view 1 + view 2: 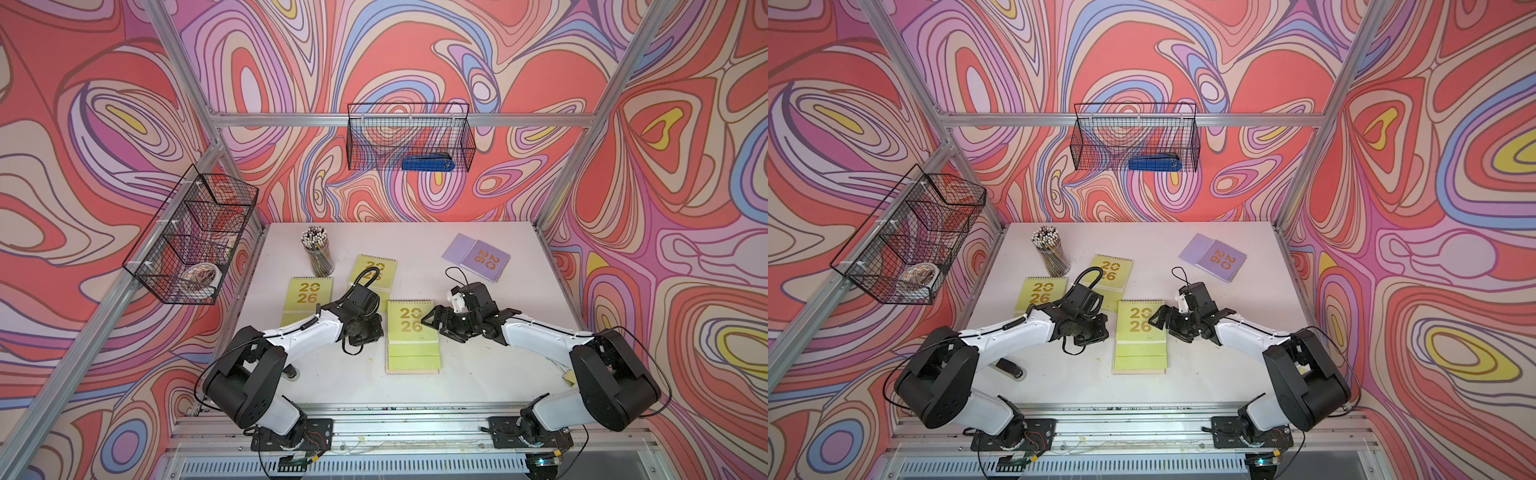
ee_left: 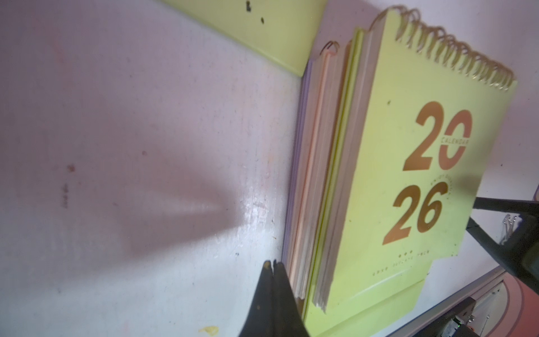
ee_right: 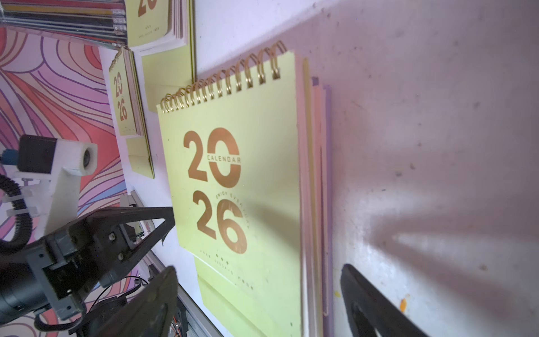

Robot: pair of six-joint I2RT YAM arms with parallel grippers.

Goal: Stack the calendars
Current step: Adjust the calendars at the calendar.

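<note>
Centre of both top views: calendar stack (image 1: 411, 336) is lying flat, yellow-green cover up. The left gripper (image 2: 269, 265) is sitting pinched together just beside its left edge. The right gripper (image 3: 259, 267) is hovering, jaws spread apart, at its right edge.

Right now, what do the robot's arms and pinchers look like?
The left arm and right arm have white shells and chunky black joints, with thin black cables looping along. The left gripper and right gripper are black with pointy triangle fingers.
</note>
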